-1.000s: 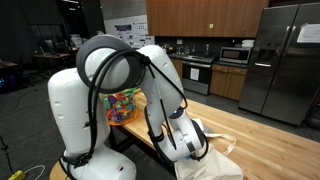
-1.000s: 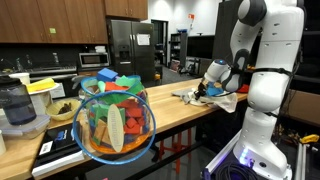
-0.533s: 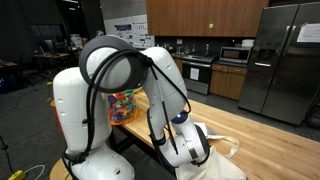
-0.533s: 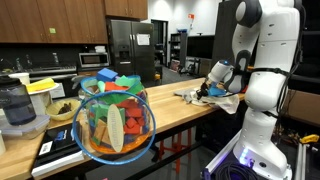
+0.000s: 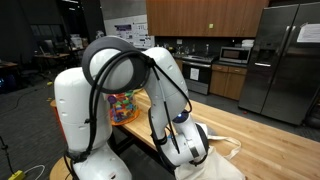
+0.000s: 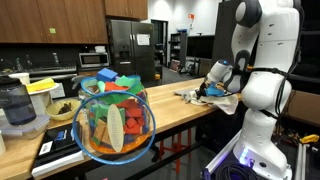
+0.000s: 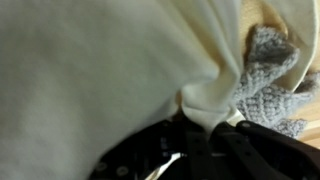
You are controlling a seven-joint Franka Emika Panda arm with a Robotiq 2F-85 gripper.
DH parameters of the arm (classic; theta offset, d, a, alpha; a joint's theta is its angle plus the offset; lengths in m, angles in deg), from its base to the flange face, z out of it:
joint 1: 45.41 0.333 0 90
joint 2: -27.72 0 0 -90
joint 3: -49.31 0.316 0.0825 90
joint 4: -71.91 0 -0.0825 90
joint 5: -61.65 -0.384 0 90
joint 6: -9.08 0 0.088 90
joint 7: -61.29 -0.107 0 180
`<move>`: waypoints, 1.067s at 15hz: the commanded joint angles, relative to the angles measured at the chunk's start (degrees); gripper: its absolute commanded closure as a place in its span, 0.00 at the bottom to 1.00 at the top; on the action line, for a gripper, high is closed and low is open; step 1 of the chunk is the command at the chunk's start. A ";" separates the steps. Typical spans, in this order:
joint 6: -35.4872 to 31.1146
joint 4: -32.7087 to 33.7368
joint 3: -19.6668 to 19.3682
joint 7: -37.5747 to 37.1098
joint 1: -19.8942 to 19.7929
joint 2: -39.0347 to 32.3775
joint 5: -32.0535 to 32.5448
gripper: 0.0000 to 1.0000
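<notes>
The 2 dark fingers (image 7: 250, 145) are pressing together on a bunched fold of the cream cloth (image 7: 100, 60), which is standing up between them in the wrist view, so they are nearly closed, with only the pinched fabric parting them. From that fold the cream cloth is spreading away from the fingers and filling most of the wrist view. In both exterior views it is lying rumpled on the worktop (image 6: 165, 112) right under the fingers (image 6: 206, 91), and in an exterior view part of it is hanging over the near edge (image 5: 215, 165). Just beside the fingers, touching the cream cloth, a grey knitted cloth (image 7: 268, 80) is lying on the wood; in an exterior view it is showing as a small grey heap (image 6: 185, 96) next to them. The white arm (image 5: 170, 100) is bending down over the worktop (image 5: 270, 140). Well apart from the fingers, a clear bowl (image 6: 112, 122) is holding coloured pieces.
</notes>
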 commanded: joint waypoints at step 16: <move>-0.72 27.04 23.19 -22.58 -24.66 -22.32 28.41 0.99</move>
